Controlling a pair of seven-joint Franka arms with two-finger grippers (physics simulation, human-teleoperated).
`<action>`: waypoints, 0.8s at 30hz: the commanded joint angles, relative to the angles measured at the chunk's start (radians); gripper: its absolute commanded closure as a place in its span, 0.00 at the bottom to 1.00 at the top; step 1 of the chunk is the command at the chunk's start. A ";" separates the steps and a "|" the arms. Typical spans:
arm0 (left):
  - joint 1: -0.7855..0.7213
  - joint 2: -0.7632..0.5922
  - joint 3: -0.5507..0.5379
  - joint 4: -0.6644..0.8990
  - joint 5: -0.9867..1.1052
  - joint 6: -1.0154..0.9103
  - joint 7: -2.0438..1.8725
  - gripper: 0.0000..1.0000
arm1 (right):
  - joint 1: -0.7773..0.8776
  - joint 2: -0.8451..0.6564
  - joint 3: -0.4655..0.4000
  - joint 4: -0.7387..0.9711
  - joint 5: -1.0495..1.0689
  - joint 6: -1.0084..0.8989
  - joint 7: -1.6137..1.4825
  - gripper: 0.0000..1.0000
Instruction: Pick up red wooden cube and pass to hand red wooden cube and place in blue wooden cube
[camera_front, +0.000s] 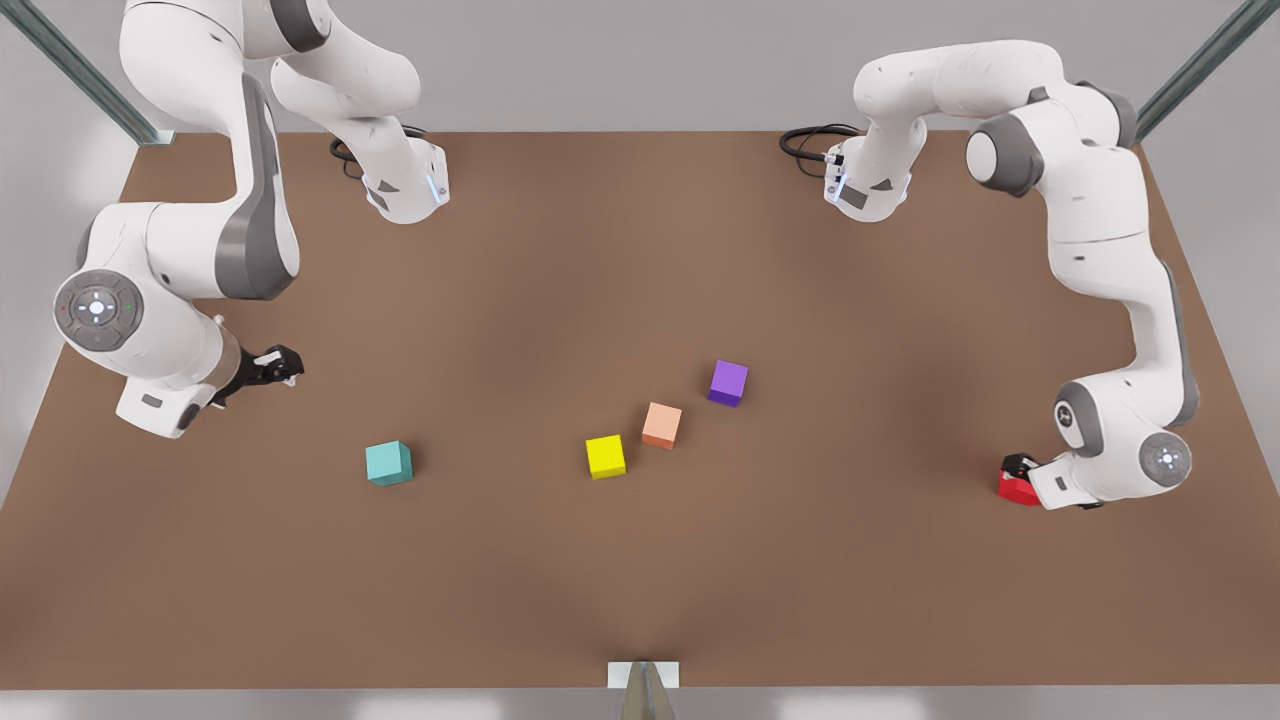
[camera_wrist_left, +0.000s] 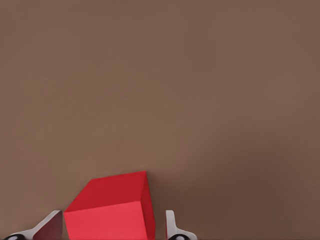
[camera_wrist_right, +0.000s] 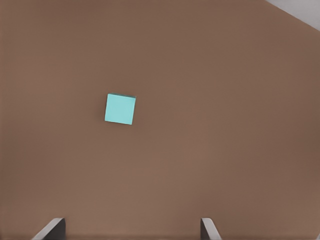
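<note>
The left gripper (camera_front: 1017, 478), low at the front view's right, has its fingers (camera_wrist_left: 49, 226) either side of the matte red wooden cube (camera_wrist_left: 112, 207) on the smooth brown table (camera_front: 640, 300); contact is unclear. The right gripper (camera_front: 285, 364), fingers spread, hovers at the front view's left near the teal blue wooden cube (camera_front: 388, 463). Yellow (camera_front: 605, 456), salmon (camera_front: 662, 425) and purple (camera_front: 728, 383) cubes sit mid-table.

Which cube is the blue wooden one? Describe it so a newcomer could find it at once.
Start from the brown table and look toward the front view's left, near the right gripper, which hovers open above the table. The blue wooden cube sits alone there, well apart from the yellow cube, salmon cube and purple cube clustered at the middle. It is the only teal one.
</note>
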 joint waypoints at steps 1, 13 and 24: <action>0.002 0.010 0.000 0.000 -0.005 0.031 -0.119 0.00 | 0.000 -0.001 0.000 0.000 0.001 -0.001 -0.009 0.00; 0.012 0.050 0.000 0.000 -0.023 0.031 -0.153 0.06 | 0.014 0.013 0.002 -0.002 0.001 -0.009 -0.010 0.00; 0.002 -0.012 -0.064 0.109 -0.251 -0.314 -0.387 0.26 | 0.045 0.043 0.002 0.021 0.017 -0.014 -0.018 0.00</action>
